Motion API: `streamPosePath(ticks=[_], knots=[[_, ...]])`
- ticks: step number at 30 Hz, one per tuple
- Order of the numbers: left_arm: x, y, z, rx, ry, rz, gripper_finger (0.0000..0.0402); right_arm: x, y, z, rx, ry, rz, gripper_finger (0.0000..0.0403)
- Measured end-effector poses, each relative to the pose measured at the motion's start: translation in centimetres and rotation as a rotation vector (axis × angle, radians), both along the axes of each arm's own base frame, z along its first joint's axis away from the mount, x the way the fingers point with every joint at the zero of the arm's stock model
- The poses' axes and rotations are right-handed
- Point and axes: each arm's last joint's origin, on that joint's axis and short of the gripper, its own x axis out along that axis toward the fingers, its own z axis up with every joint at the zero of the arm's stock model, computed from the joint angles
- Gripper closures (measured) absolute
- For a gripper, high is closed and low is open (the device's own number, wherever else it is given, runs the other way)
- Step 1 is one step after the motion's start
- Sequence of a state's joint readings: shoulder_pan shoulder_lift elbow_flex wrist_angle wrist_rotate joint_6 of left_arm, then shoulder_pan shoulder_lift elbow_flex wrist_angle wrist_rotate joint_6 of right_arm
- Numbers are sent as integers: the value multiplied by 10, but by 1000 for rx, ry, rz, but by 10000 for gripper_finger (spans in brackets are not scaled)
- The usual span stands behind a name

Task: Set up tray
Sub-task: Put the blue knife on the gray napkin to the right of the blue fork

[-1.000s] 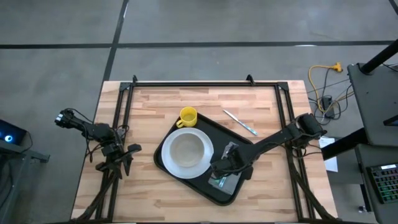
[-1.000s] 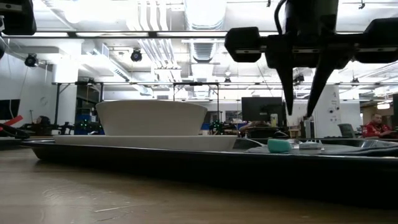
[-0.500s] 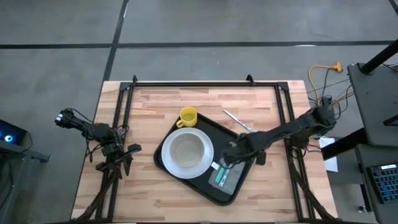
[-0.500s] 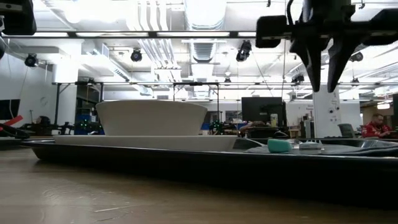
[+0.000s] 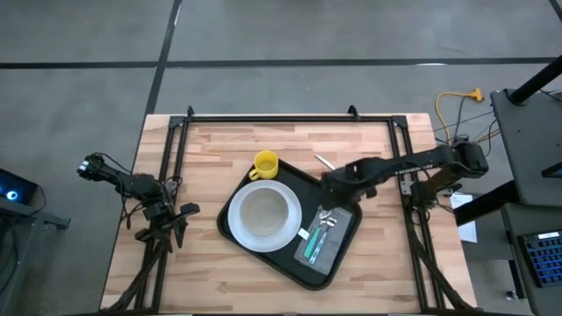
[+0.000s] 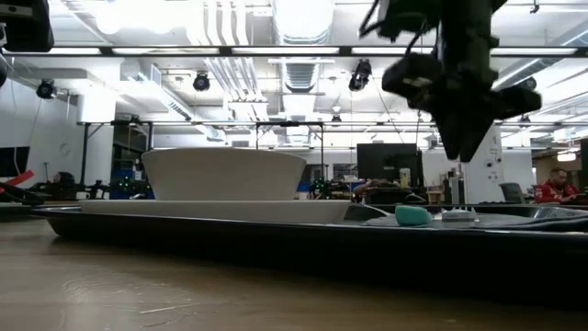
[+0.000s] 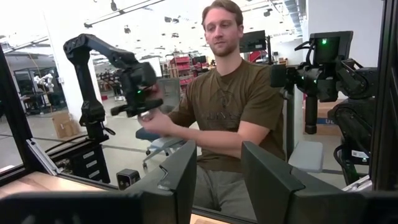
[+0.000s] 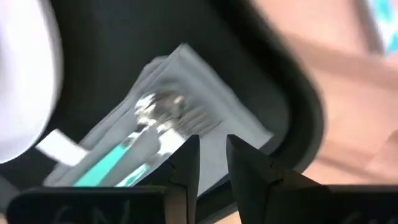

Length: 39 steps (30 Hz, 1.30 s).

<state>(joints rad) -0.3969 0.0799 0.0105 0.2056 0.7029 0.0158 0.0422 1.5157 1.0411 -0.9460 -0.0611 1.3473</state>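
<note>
The black tray (image 5: 285,263) lies slantwise in the middle of the table and carries a white bowl on a white plate (image 5: 261,215). On the tray's right part a grey napkin (image 5: 320,250) bears cutlery with teal handles (image 5: 313,243). A yellow cup (image 5: 265,164) stands on the tray in its far corner. My right gripper (image 5: 337,183) points down above the tray's far right rim, open by a narrow gap (image 8: 213,152) with nothing in it. My left gripper (image 7: 217,168) waits open at the table's left edge (image 5: 162,215).
A loose utensil (image 5: 322,161) lies on the wood beyond the tray, mostly hidden under my right arm. A black frame (image 5: 272,117) borders the table. Beyond the table a person (image 7: 233,106) sits beside other arms.
My right gripper has gone from over the napkin toward the table's far edge, rising a little and rolling about its downward axis. The napkin and its cutlery lie still on the tray and show uncovered in the high view.
</note>
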Motion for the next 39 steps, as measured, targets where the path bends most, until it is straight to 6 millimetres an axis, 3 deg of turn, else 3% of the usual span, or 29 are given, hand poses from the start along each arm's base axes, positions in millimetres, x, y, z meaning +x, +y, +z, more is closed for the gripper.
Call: streamPosePath(ticks=[4,10,16,28,39], knots=[[0,0,0,0,0,0,290,-9,-23,-10,-22,30,51,333],[0,0,0,0,0,0,290,-15,-50,-18,-79,32,296,341],[0,0,0,0,0,0,290,-23,-67,-26,-164,93,316,344],[0,0,0,0,0,0,290,-29,-79,-41,-245,87,445,338],[0,0,0,0,0,0,290,-41,-91,-57,-225,97,404,339]])
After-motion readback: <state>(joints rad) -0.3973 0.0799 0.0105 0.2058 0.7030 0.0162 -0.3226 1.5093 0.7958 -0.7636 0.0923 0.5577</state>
